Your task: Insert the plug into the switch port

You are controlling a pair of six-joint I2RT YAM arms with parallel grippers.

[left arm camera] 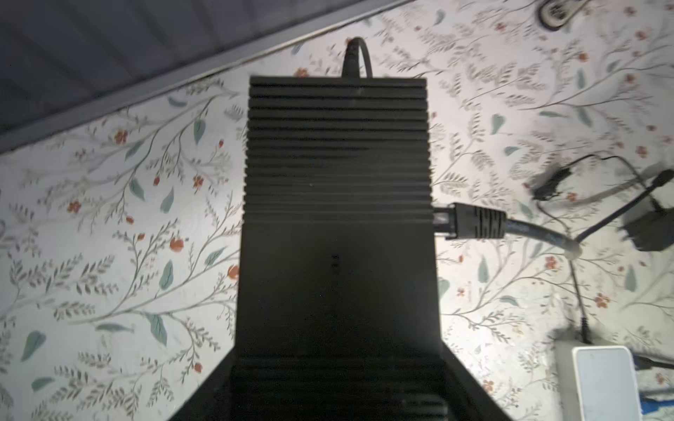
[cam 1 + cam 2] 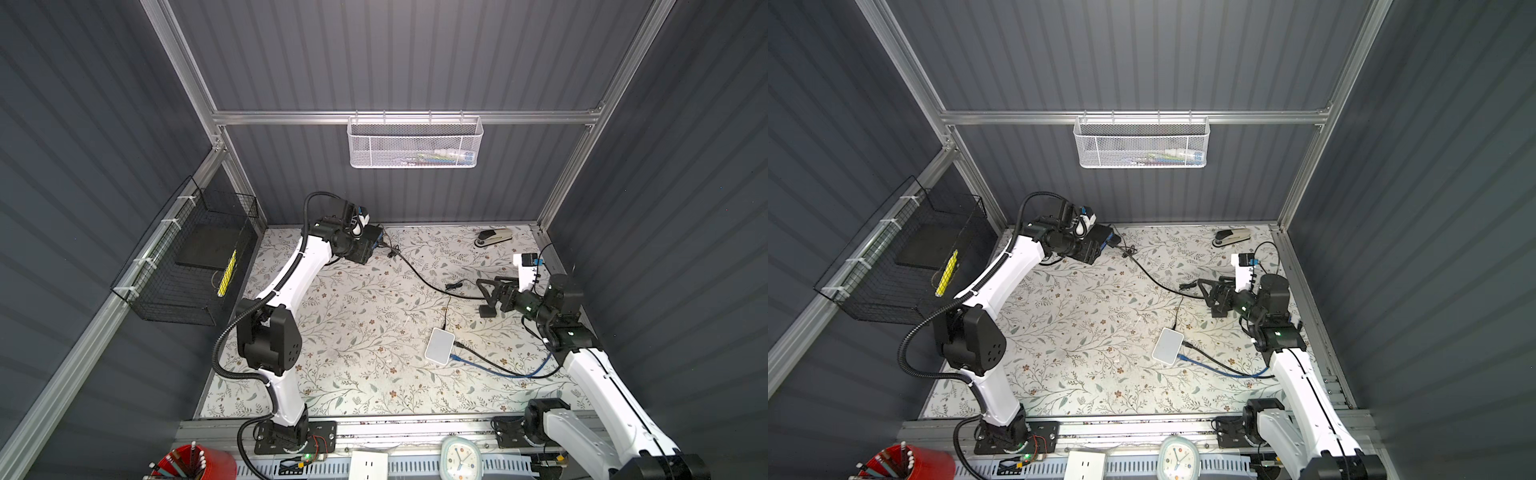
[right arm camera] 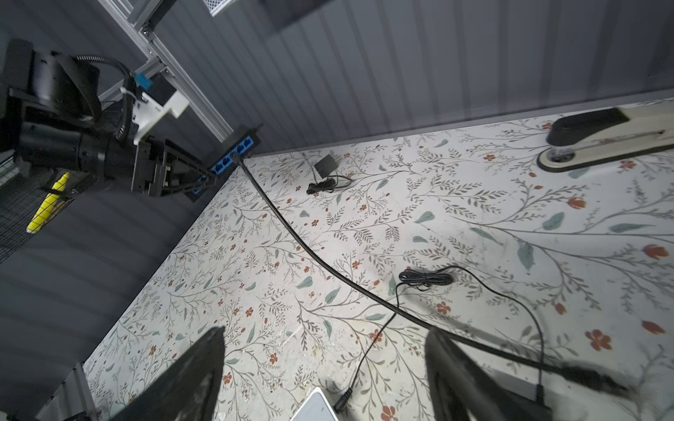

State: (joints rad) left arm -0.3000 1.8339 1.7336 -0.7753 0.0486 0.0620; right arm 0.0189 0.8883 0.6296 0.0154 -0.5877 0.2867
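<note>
I see dark grey ribbed wall panels point(image 2: 395, 54) in an aluminium frame point(image 2: 189, 70) on three sides of the floral-patterned tabletop point(image 2: 353, 353). A white mesh basket point(image 2: 415, 141) hangs from the rear rail point(image 2: 540, 116); a black wire basket point(image 2: 174, 307) hangs on the left wall.

A stapler point(image 2: 494, 237) lies on the floral mat point(image 2: 353, 374) by its far edge; a white mesh basket point(image 2: 414, 143) hangs above the mat; a clock point(image 2: 460, 457) sits off its near edge.
</note>
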